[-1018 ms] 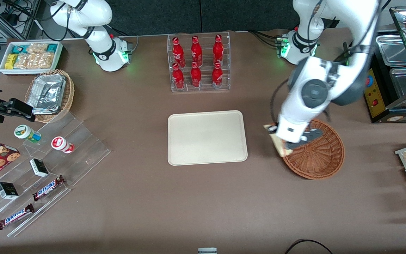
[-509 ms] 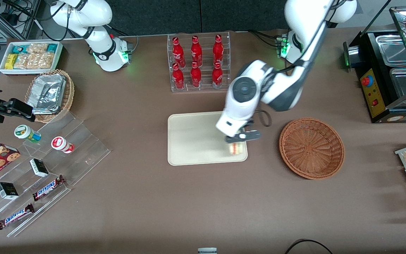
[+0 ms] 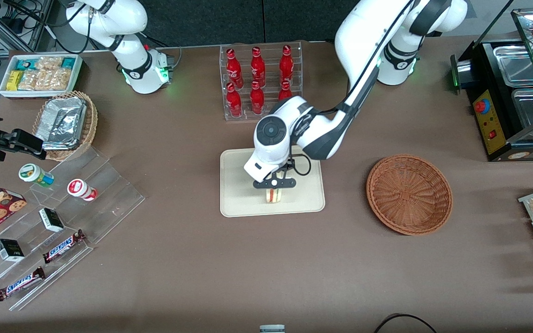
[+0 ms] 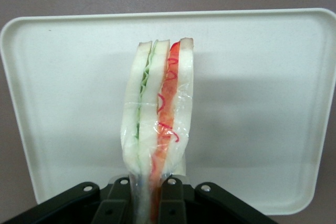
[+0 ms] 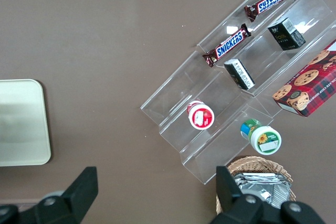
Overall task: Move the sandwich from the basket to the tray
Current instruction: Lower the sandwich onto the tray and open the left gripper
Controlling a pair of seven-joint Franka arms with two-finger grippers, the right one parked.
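Note:
My left gripper (image 3: 274,186) hangs over the cream tray (image 3: 238,185), above its half nearer the front camera, and is shut on the sandwich (image 3: 274,195). In the left wrist view the wrapped sandwich (image 4: 157,114) stands on edge between the fingers (image 4: 118,203), white bread with red and green filling, over the tray (image 4: 252,103). I cannot tell whether it touches the tray. The reddish-brown wicker basket (image 3: 409,194) sits empty beside the tray, toward the working arm's end of the table.
A clear rack of red bottles (image 3: 259,83) stands farther from the front camera than the tray. A clear stepped stand (image 3: 53,222) with snacks, a tan basket of foil trays (image 3: 65,122) and a white snack box (image 3: 40,74) lie toward the parked arm's end. A black counter appliance (image 3: 511,106) stands near the basket.
My gripper carried the sandwich out of the basket, sideways over the table and onto the tray area, and has moved further toward the tray's middle. The basket is left empty.

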